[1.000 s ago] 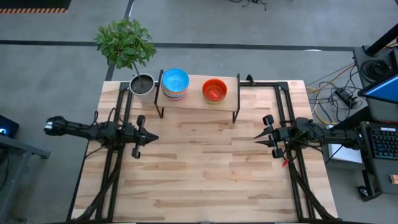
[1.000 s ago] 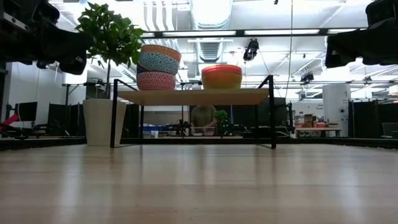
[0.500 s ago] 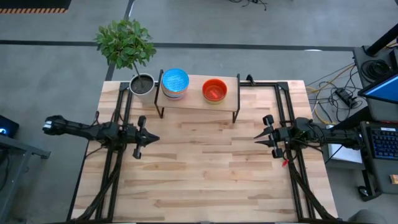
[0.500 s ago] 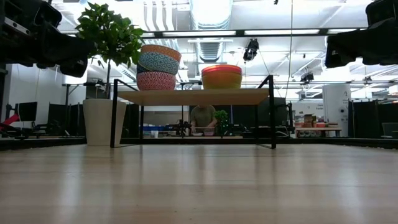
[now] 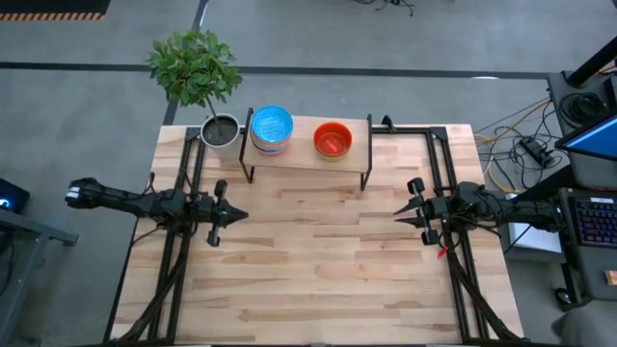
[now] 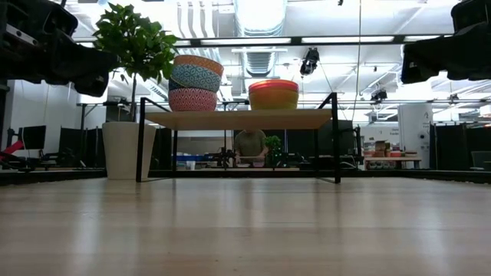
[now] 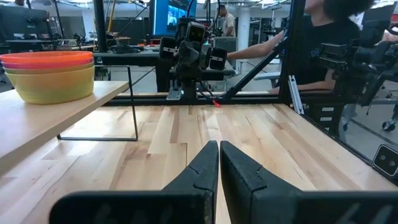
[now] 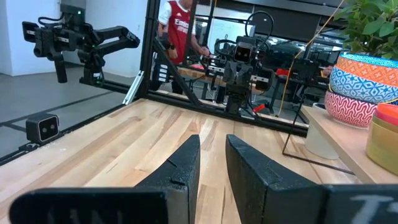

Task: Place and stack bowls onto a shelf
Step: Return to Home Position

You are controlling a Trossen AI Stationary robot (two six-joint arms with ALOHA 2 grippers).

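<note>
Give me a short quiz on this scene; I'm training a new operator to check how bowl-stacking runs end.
1. True or false: the grey plant pot stands on the shelf.
2. How many stacks of bowls are on the shelf? A) one B) two C) four
3. Which stack is nearer the plant pot, and does the left gripper or the right gripper hold a bowl?

Key
1. False: it stands on the table, beside the shelf's end.
2. B.
3. The patterned stack is nearer; the red-topped stack is farther. Neither gripper holds anything.
</note>
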